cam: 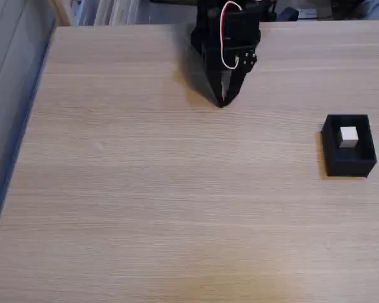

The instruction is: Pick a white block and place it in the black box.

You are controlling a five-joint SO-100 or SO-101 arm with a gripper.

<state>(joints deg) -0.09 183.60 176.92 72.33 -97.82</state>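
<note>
In the fixed view the black box (332,163) stands at the right side of the wooden table. The white block (348,136) lies inside it, near its middle. My black gripper (223,101) with red and white wires hangs at the table's far middle, well left of the box. Its two fingers meet at their tips and point down at the tabletop, with nothing between them.
The pale wood table (145,202) spreads wide and bare in front of and left of the gripper. Its left edge (19,145) runs along a blue-grey strip. Clutter lies beyond the far edge.
</note>
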